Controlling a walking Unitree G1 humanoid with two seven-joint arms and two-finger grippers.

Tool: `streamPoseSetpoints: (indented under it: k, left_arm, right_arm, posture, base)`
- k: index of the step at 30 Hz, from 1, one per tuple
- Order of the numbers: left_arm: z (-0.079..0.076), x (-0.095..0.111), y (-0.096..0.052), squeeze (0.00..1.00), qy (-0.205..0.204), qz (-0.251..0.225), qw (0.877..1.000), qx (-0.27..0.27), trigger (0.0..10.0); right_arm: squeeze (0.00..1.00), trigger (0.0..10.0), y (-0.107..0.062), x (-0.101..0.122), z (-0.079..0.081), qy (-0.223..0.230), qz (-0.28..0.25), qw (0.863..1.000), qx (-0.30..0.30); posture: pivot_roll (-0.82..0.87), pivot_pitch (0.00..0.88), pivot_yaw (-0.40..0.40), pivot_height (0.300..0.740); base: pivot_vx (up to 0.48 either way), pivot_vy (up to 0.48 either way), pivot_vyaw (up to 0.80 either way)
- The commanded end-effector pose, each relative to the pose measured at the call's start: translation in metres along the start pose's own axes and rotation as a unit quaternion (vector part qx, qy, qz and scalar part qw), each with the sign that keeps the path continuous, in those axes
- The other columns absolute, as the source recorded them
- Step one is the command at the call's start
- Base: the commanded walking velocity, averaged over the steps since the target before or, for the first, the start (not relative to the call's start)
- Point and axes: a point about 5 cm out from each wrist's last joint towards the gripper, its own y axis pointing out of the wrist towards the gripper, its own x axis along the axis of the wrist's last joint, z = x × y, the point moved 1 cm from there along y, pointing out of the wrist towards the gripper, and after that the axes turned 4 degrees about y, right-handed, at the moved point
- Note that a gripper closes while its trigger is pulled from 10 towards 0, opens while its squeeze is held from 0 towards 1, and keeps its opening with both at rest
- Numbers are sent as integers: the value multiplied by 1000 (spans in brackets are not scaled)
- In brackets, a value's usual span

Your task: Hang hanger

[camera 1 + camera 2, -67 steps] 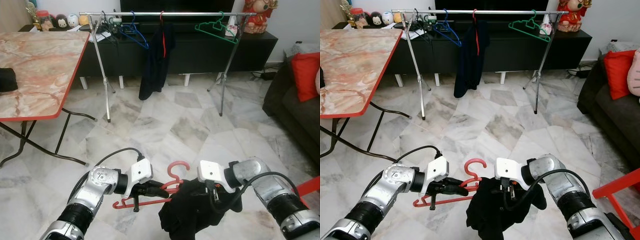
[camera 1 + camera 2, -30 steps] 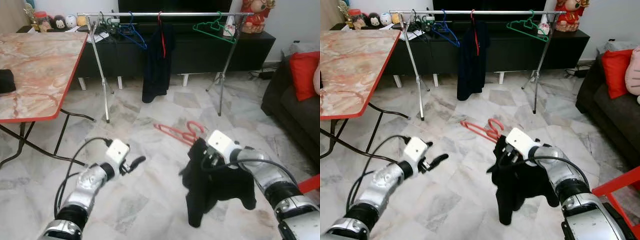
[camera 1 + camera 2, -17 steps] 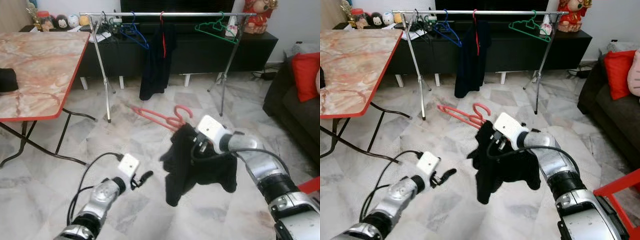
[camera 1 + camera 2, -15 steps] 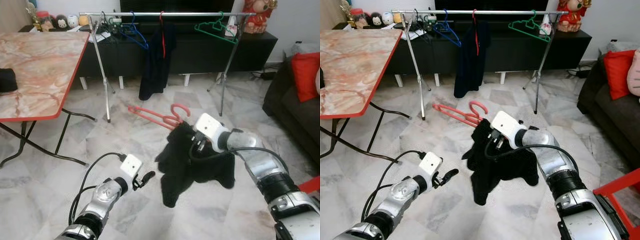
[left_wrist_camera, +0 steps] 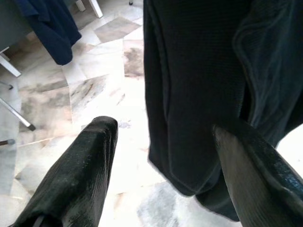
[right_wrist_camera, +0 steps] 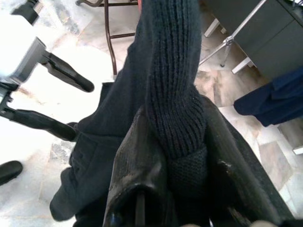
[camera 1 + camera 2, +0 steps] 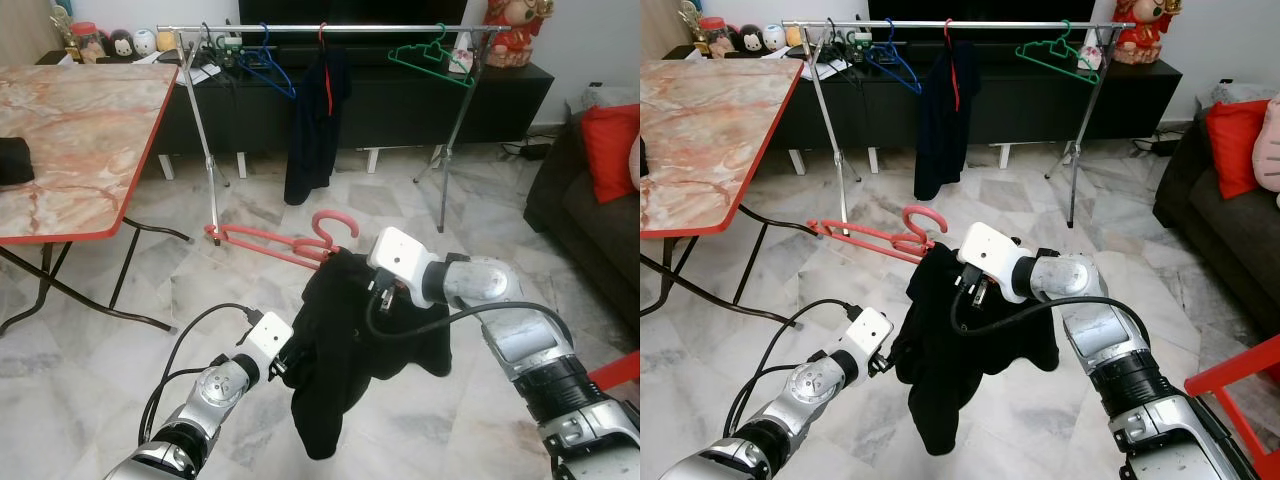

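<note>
A red hanger [image 7: 262,238] carries a black knitted garment [image 7: 345,370] that hangs low over the marble floor. My right gripper [image 7: 378,295] is shut on the garment's bunched top just below the hanger's hook, and the knit fold sits pinched between its fingers [image 6: 137,161]. My left gripper [image 5: 163,127] is open beside the garment's lower left edge, and the cloth hangs just beyond its fingers [image 5: 90,161]. Across the room, the clothes rack [image 7: 330,28] holds a blue hanger [image 7: 268,72], a dark garment [image 7: 312,130] and a green hanger [image 7: 430,55].
A marble-topped folding table [image 7: 80,130] with a red edge stands at my left. A dark sofa with a red cushion [image 7: 612,150] is at my right, and a red frame [image 7: 620,370] is near my right arm. A black TV cabinet [image 7: 400,100] is behind the rack.
My left gripper let go of the hanger and dropped back. My right gripper lifted the hanger with the garment and swung it to the left.
</note>
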Motion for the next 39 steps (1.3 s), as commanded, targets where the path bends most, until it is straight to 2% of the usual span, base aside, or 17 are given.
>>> streamPoseSetpoints:
  k: [1,7,13,31,34,39]
  left_arm:
    - [0,2,2,0,24,-1,1000,-5,10000]
    - [-2,5,3,0,31,-6,999,-8,10000]
    - [-6,12,4,0,47,-30,997,-46,10000]
    - [-6,5,4,0,67,-3,996,-52,10000]
    - [-2,1,3,0,85,19,995,-39,10000]
    - [8,-2,4,0,89,44,995,2,10000]
  right_arm:
    - [0,0,-2,16,1,-14,-26,1000,4]
    - [0,0,-1,21,2,-17,-30,999,7]
    - [0,0,2,19,2,-15,-24,1000,5]
    - [0,0,2,34,0,-23,-39,999,4]
    - [0,0,3,38,2,-23,-46,999,8]
    - [0,0,3,43,4,-26,-54,998,14]
  posture:
    - [-109,28,-62,740]
    - [-111,28,-62,740]
    - [-108,28,-70,740]
    - [-109,27,-74,740]
    - [-109,27,-74,740]
    - [-108,25,-76,740]
  base:
    - [0,0,0]
    - [0,0,0]
    - [0,0,0]
    - [0,0,0]
    - [0,0,0]
    - [0,0,0]
